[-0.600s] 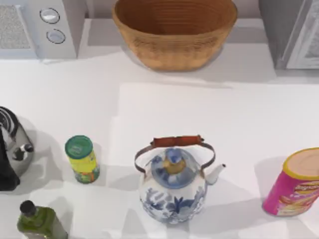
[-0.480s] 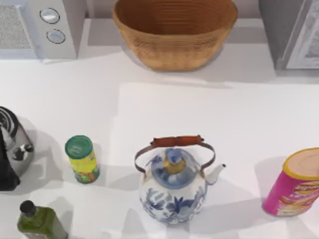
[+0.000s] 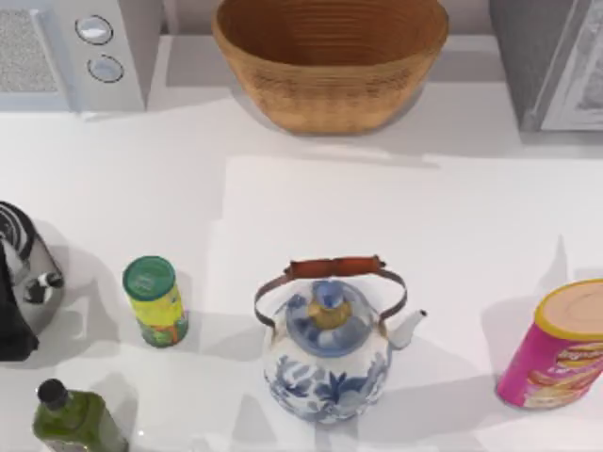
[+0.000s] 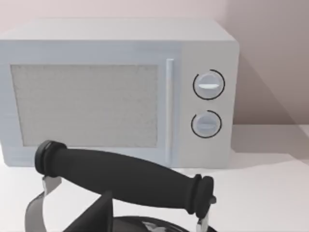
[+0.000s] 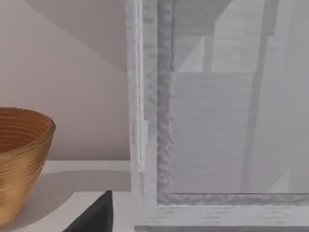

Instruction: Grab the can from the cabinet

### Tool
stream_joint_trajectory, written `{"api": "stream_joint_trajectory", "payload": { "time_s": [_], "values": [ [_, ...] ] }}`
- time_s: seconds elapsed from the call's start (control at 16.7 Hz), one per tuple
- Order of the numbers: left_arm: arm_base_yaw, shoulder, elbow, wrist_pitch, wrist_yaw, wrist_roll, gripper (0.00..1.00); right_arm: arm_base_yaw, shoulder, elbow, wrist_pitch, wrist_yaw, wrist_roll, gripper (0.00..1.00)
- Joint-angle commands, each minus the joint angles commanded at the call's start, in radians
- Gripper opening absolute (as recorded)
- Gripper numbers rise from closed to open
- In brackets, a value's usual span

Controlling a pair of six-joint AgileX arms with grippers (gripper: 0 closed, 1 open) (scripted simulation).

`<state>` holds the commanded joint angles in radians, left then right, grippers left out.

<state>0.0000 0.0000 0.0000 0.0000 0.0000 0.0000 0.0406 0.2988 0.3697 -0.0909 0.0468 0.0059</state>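
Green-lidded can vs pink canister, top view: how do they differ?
The green-lidded can is much smaller than the pink canister. The can has a green lid and yellow-green side; the canister has a tan lid and pink side. The can stands on the table's left, near the dark kettle; the canister stands at the right edge, partly cut off. Both are upright cylinders on the white table.

We see the basket [image 3: 330,58] at table back centre, microwave [image 3: 71,52] to its left, cabinet [image 3: 551,61] to its right. Teapot [image 3: 328,348] front centre; green-lidded can [image 3: 155,299] left of it, canister [image 3: 558,347] right. Bottle [image 3: 73,417] front left, kettle [image 3: 24,278] behind it.
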Motion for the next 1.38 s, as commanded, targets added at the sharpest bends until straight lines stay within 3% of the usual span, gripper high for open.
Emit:
{"api": "stream_joint_trajectory", "payload": {
  "time_s": [0.84, 1.08, 1.38],
  "values": [
    [0.0, 0.0, 0.0, 0.0, 0.0, 0.0, 1.0, 0.127, 0.903, 1.205, -0.289, 0.13, 0.01, 1.0],
    [0.0, 0.0, 0.0, 0.0, 0.0, 0.0, 1.0, 0.142, 1.016, 1.356, -0.323, 0.148, 0.01, 1.0],
    [0.0, 0.0, 0.0, 0.0, 0.0, 0.0, 1.0, 0.144, 1.028, 1.372, -0.327, 0.15, 0.01, 1.0]
  ]
}}
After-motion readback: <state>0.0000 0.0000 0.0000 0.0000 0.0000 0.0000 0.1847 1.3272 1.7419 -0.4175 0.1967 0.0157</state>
